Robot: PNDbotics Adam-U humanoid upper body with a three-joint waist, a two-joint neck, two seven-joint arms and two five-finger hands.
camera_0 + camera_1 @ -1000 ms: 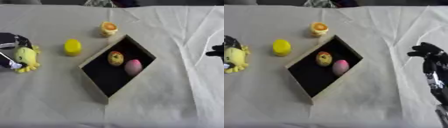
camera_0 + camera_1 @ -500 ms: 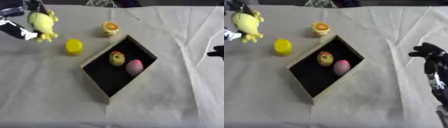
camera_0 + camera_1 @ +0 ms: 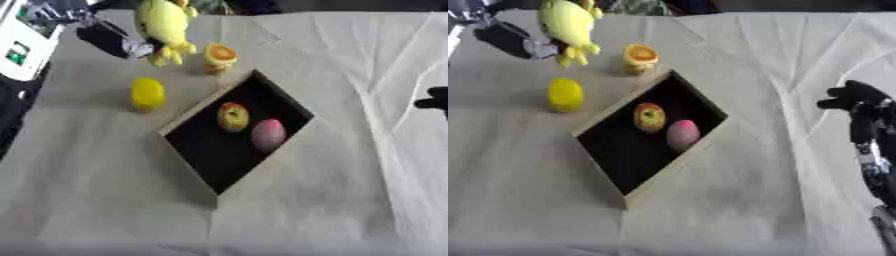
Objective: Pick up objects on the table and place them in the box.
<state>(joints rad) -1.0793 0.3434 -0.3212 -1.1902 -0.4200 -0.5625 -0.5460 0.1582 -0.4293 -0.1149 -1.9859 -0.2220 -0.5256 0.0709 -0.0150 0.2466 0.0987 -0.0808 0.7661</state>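
Far left, the robot's left hand grasps one yellow plush toy aloft. One yellow round fruit and one orange-topped cup-shaped item lie on the cloth-covered table; the wooden black-lined box holds two objects, a yellow-red round one and a pink egg-shaped one. Right hand idles at right, fingers open, holding nothing.

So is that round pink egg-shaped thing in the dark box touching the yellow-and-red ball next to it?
Apart. The right eye view shows a thin dark strip of box floor between the pink egg-shaped thing and the yellow-and-red ball.
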